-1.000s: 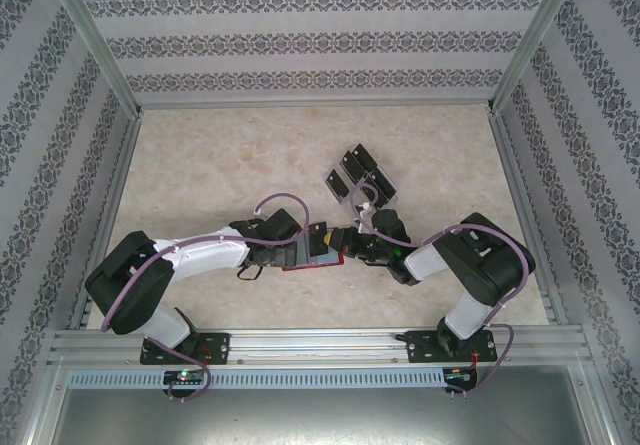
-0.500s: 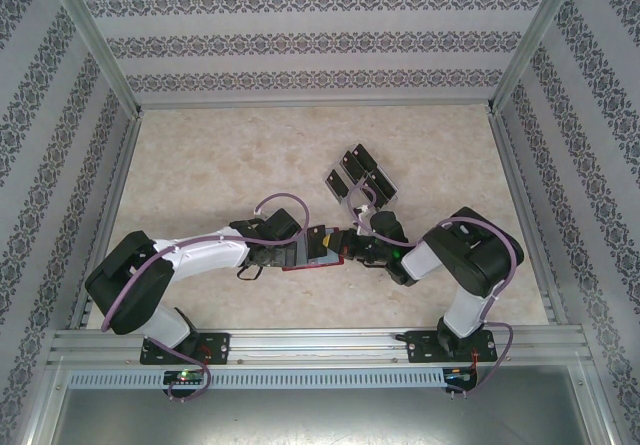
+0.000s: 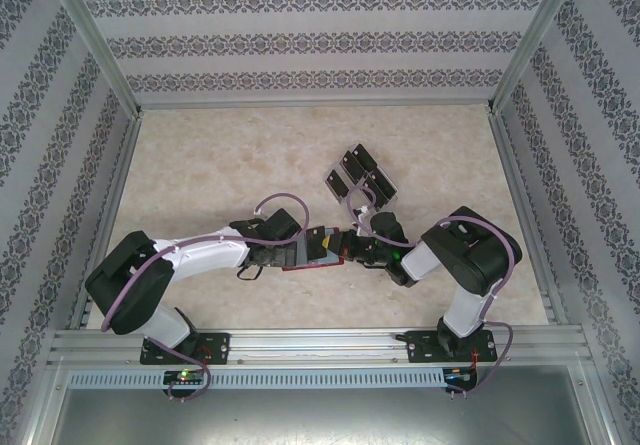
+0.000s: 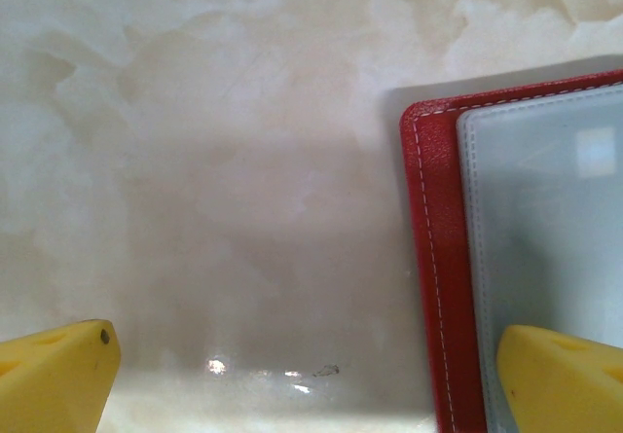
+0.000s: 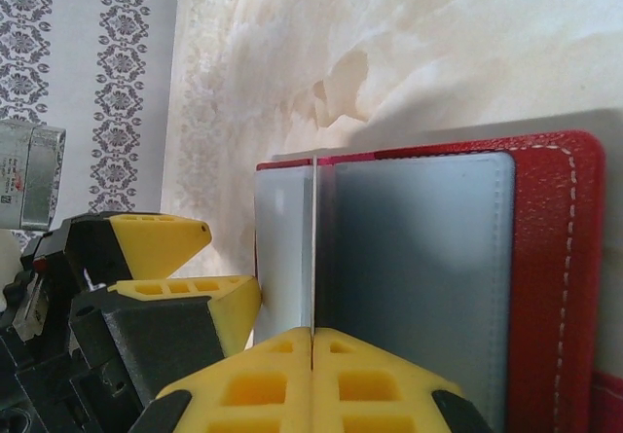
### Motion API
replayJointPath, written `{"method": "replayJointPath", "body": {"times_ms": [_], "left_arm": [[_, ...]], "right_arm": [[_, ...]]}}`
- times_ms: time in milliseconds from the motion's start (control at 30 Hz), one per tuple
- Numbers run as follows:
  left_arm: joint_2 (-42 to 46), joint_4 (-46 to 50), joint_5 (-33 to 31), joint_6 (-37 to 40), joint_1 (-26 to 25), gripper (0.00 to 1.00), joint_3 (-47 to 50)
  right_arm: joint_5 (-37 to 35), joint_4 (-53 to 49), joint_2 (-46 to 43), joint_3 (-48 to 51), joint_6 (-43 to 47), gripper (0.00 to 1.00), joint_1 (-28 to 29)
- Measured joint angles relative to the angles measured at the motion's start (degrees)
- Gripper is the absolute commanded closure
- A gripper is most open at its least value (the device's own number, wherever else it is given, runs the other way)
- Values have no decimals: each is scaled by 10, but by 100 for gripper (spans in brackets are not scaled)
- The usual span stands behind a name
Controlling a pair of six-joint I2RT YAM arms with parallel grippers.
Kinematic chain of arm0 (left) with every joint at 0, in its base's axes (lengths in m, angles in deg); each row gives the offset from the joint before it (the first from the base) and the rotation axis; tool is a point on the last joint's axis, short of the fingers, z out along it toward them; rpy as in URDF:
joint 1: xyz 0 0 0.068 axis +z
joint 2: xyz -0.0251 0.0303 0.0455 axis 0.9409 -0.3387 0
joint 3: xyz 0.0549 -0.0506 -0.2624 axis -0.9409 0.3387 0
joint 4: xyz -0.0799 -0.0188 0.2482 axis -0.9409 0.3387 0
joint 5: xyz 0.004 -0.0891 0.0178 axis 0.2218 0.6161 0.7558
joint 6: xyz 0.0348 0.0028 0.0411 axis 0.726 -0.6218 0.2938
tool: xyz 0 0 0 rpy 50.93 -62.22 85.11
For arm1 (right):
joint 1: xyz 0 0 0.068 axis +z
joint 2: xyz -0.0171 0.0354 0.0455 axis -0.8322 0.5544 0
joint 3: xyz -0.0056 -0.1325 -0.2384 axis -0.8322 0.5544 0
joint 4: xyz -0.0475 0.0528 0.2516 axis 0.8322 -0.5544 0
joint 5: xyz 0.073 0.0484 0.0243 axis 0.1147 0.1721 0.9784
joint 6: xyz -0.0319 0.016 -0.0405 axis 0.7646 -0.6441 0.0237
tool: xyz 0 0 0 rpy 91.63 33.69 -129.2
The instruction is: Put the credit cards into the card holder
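The dark-red card holder (image 3: 318, 256) lies open on the table between my two grippers, grey-blue pockets (image 5: 419, 258) facing up. My right gripper (image 5: 313, 334) is shut on a thin credit card (image 5: 313, 248), seen edge-on and held nearly flat over the holder's pockets. My left gripper (image 4: 310, 375) is open, its jaws spread wide at the holder's left end; one yellow finger (image 4: 560, 379) rests on the grey pocket beside the red stitched border (image 4: 433, 258), the other is over bare table. Several more black credit cards (image 3: 362, 177) lie in a group behind the right gripper (image 3: 346, 245).
The loose cards sit on a clear tray (image 3: 384, 198) at mid-table. Metal frame rails (image 3: 300, 340) run along the near edge and patterned walls close in the sides and back. The left gripper's fingers (image 5: 156, 241) sit close to the held card.
The right arm's elbow has shifted slightly left, toward the holder, then held still. The left arm and the holder have not visibly moved.
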Motion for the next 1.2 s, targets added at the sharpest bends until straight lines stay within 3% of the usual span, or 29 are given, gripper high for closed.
{"method": "replayJointPath", "body": {"times_ms": [1200], "left_arm": [[0, 0, 0, 0, 0, 0, 0]], "right_arm": [[22, 36, 44, -3, -7, 100, 0]]}}
